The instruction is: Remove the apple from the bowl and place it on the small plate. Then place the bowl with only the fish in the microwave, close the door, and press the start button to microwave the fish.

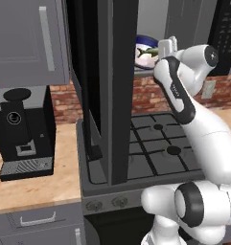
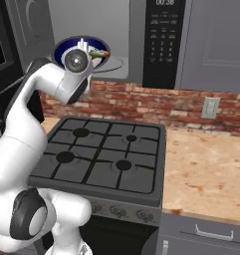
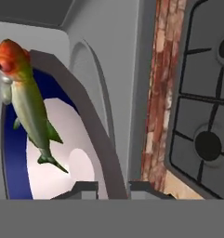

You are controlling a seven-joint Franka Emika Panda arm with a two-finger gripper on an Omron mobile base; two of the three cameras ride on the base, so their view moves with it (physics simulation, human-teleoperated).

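A white robot arm (image 1: 198,139) rises in the foreground, reaching up and away over the black gas stove (image 2: 104,159) toward the grey microwave (image 2: 116,35) mounted above it. On the right, a bare tan counter (image 2: 206,169) runs beside the stove under a red brick backsplash (image 2: 161,102); on the left, a black coffee machine (image 1: 21,129) stands on the counter below a grey cabinet (image 1: 26,38).

The microwave door (image 1: 118,86) hangs wide open, seen edge-on as a dark slab in the left base view, with the black keypad strip (image 2: 161,40) at the right of the cavity.

At the cavity mouth, the tool (image 3: 112,188) has its fingers nearly pressed together, pinching the near rim of the bowl (image 3: 20,153). The dark blue bowl with its white inside is held tilted at the microwave's opening, not yet set down on the round glass turntable (image 2: 116,63). Farther in, the yellow-green fish (image 3: 27,102), its head orange-red, lies across the bowl's white interior.
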